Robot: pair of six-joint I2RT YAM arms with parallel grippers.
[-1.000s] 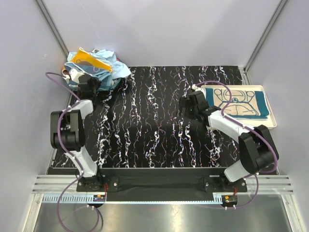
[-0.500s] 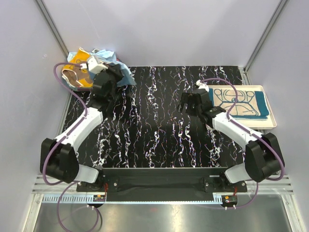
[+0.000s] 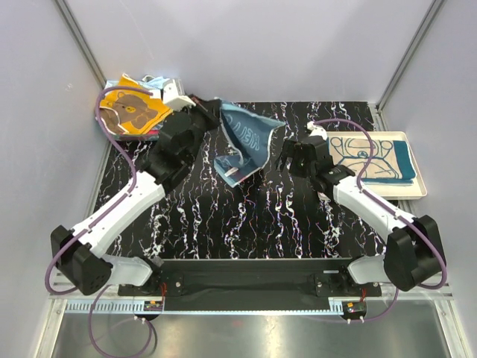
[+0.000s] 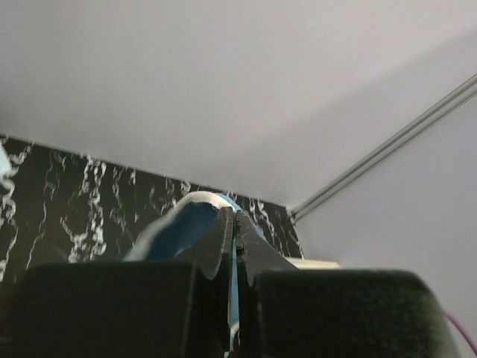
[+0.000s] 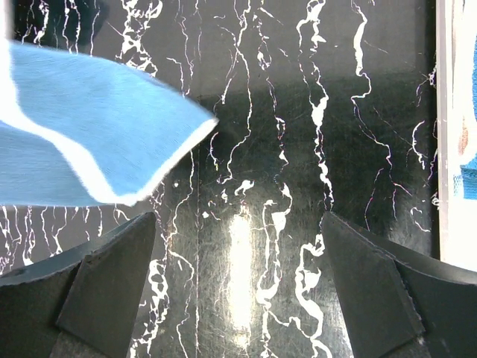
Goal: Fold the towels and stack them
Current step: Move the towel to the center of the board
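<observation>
The left gripper (image 3: 212,112) pinches the light blue towel (image 3: 242,145), which hangs lengthwise toward the near edge (pale lettering, pale border). The right gripper (image 3: 288,161) gapes beside it.

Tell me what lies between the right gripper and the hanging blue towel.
Nothing: in the right wrist view, only bare marbled table shows between the right gripper and the blue towel.

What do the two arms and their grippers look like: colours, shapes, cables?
The left arm and right arm have white links and black joints. A purple cable loops along each. The left gripper and right gripper are black, with wedge-shaped fingers.
</observation>
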